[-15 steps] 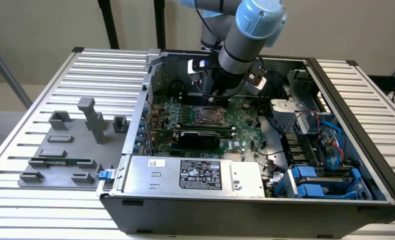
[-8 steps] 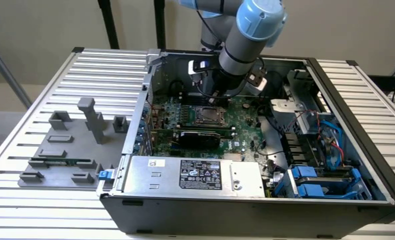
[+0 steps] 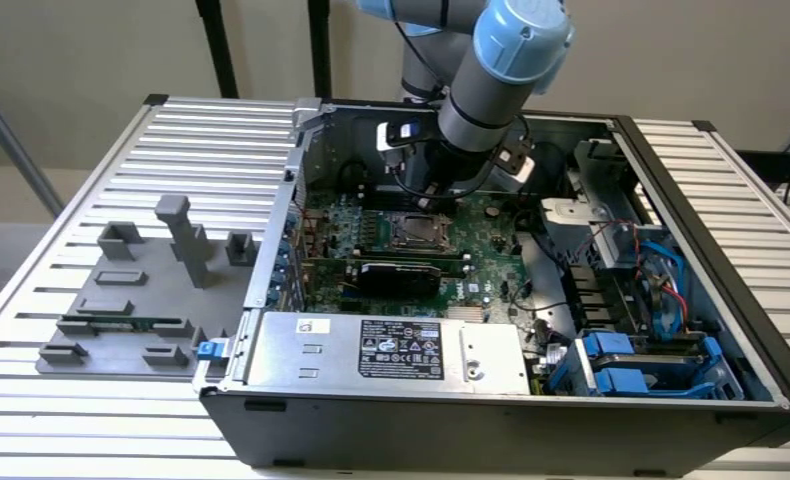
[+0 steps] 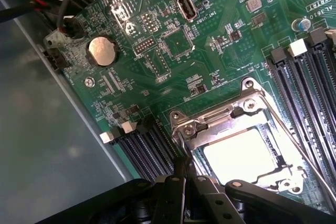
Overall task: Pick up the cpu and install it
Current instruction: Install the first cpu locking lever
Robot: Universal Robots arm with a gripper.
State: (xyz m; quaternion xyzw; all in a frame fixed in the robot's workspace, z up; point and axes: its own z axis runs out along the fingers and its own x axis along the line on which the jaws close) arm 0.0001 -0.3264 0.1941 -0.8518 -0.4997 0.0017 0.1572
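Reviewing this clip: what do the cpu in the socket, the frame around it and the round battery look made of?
The cpu: a bright silvery-white top, probably metal, glaring under the light. The socket frame: polished metal, judging by shiny highlights and screw heads at its corners. The coin battery: brushed-looking metal, a dull silver disc with a soft sheen.

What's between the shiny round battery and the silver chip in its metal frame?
In the wrist view, green board with small black chips lies between the round battery and the cpu; the frame's edge borders the cpu.

Open computer case (image 3: 368, 420), green motherboard (image 4: 210, 45), coin battery (image 4: 101, 51), grey fixture tray (image 3: 128, 300)
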